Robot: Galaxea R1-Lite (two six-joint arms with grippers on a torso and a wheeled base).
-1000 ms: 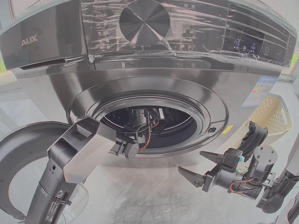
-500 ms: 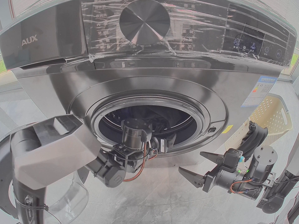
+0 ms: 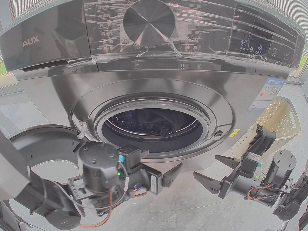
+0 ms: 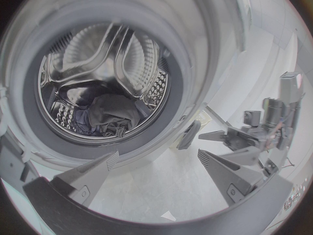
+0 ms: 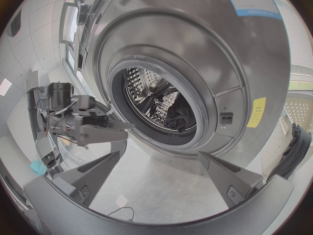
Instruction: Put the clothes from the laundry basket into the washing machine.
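The washing machine (image 3: pixel 154 81) has its round opening uncovered, and dark clothes (image 3: pixel 154 121) lie in the drum (image 4: pixel 111 115). My left gripper (image 3: pixel 160 163) hangs open and empty just below and in front of the opening (image 4: pixel 156 157). Low at the right, my right gripper (image 3: pixel 212 170) is open with nothing between its fingers (image 5: pixel 156 159). A beige laundry basket (image 3: pixel 284 119) stands to the machine's right. A dark garment (image 3: pixel 264 141) hangs over its near rim, just behind the right arm (image 5: pixel 295 154).
The machine's door (image 3: pixel 41 141) is swung open at the lower left, beside my left arm. Grey tiled floor (image 3: pixel 179 206) lies between the two grippers in front of the machine.
My left arm has come out of the drum and moved up and back, open, with dark clothes left inside. The right gripper has shifted slightly right.
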